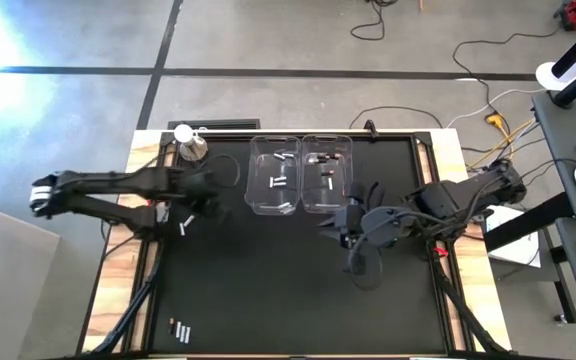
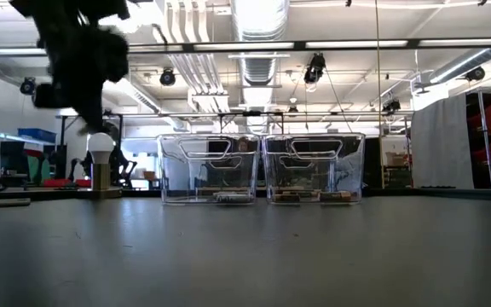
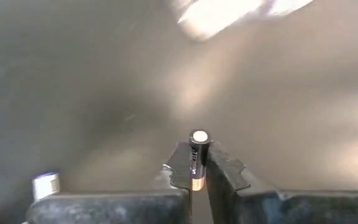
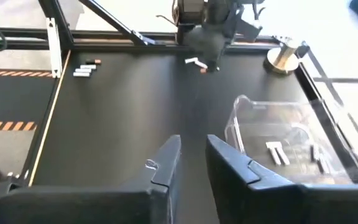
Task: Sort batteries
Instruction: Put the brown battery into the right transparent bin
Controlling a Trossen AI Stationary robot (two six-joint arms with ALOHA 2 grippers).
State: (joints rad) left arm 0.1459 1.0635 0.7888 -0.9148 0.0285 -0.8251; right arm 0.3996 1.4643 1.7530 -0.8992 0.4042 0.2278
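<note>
Black matting covers the table (image 1: 268, 290), framed by a pale wooden edge; the two clear plastic bins (image 1: 299, 175) stand side by side near its far edge and serve as the landmark here. The left arm reaches in from the table's left side, stretched out low and nearly straight, its left gripper (image 3: 198, 171) raised above the mat to the left of the bins; its fingers (image 3: 225, 171) are clamped on a dark battery with a copper-coloured end (image 3: 197, 158), which stands upright between them with its silvery cap uppermost. A silvery-white battery (image 1: 186, 222) lies on the mat just beside that gripper, left of the bins; a silver knob with a white ball (image 1: 189, 143) stands at the far left corner, left of the bins and apart from them. The right arm comes in from the right side, bent at the elbow, its right gripper (image 4: 191, 158) just in front of the right-hand bin, fingers parted with nothing between them. Batteries (image 1: 280, 182) lie in both bins; a small row of loose batteries (image 1: 182, 329) rests near the front edge, well apart from the bins. Wide bare mat lies open in front of the bins, between the two arms.
</note>
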